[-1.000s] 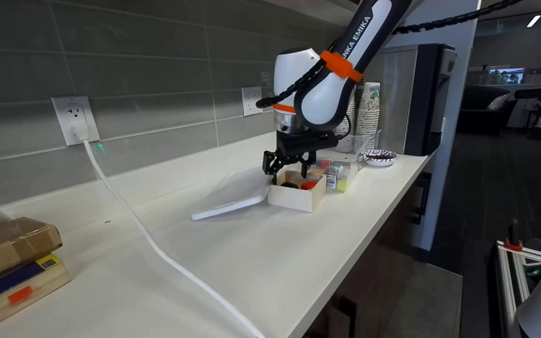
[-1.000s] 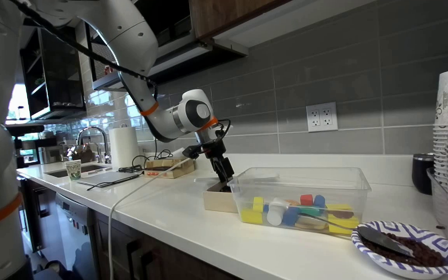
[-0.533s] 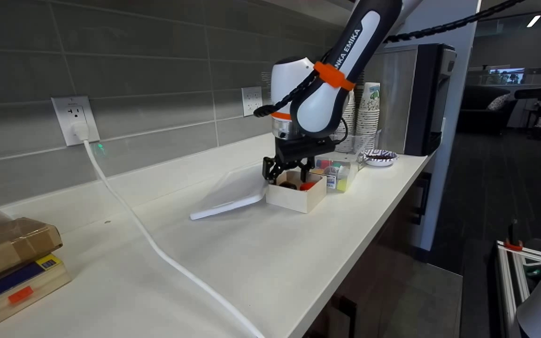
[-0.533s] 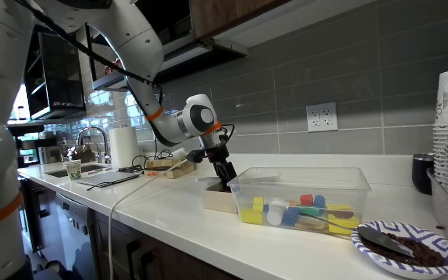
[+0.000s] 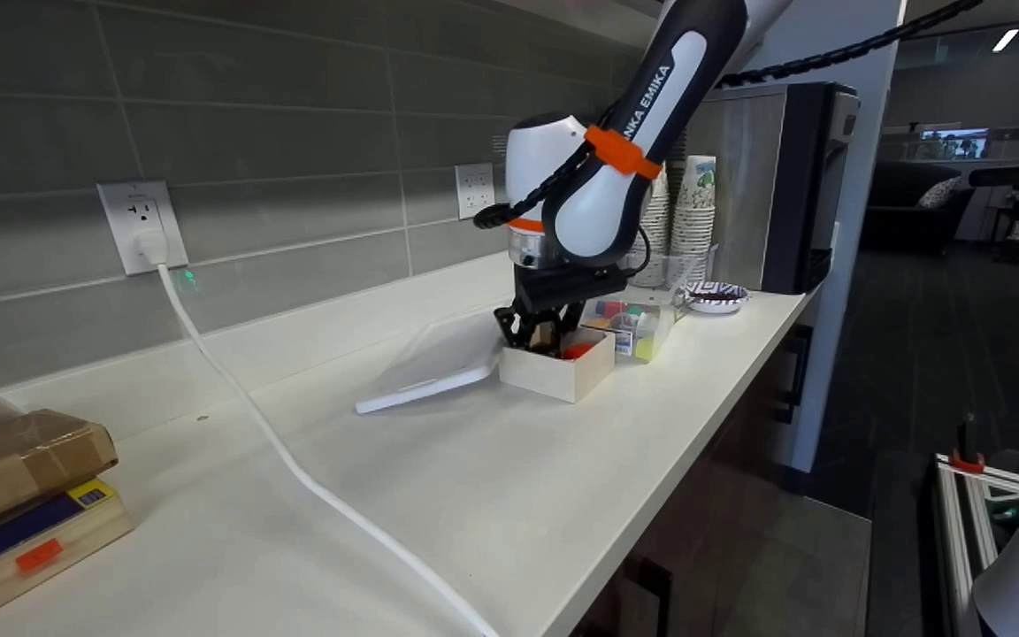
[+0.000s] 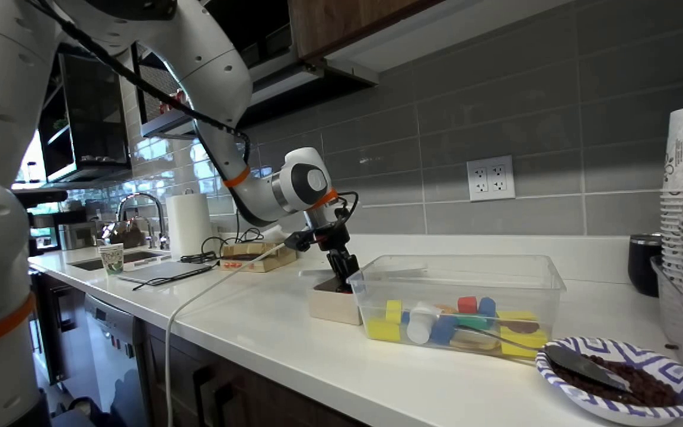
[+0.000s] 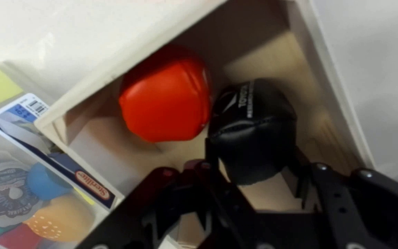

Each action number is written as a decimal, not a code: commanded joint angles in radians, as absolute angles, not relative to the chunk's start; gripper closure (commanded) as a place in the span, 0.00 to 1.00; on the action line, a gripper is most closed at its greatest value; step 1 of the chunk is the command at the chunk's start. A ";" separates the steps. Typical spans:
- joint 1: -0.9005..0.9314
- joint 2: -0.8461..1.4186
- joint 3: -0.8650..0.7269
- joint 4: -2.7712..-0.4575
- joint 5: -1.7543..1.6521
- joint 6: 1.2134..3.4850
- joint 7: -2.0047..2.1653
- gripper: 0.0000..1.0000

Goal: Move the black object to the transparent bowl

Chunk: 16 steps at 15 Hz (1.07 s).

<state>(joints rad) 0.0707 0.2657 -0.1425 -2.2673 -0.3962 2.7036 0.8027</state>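
The black object (image 7: 250, 138), a soft rounded block with white lettering, lies in an open wooden box (image 5: 545, 373). My gripper (image 7: 254, 157) reaches down into that box, one finger on each side of the black object and both still closing, not yet shut on it. In both exterior views the box walls and fingers mostly hide the object. The transparent bowl (image 6: 516, 290) is a clear rectangular bin with colourful blocks inside, standing right beside the box. A red block (image 7: 166, 100) shares the box, close to the black object.
A white panel (image 5: 434, 363) leans by the box on the wall side. Beyond the bin stand a patterned paper bowl (image 6: 617, 379) with a spoon and stacked paper cups (image 5: 693, 221). A white cable (image 5: 324, 495) crosses the counter. The tiled wall (image 5: 297, 230) runs behind.
The arm has come down, bringing the gripper lower into the wooden box. Its fingers, wide apart before, are closing in on the black object. The box has shifted very slightly.
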 commanded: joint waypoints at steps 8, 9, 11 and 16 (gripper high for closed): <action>0.122 0.221 -0.202 -2.273 -0.428 2.672 0.851 0.94; 0.126 0.210 -0.207 -2.278 -0.434 2.667 0.859 0.93; 0.130 0.181 -0.212 -2.291 -0.446 2.669 0.872 0.93; 0.125 0.094 -0.199 -2.323 -0.513 2.639 0.942 0.93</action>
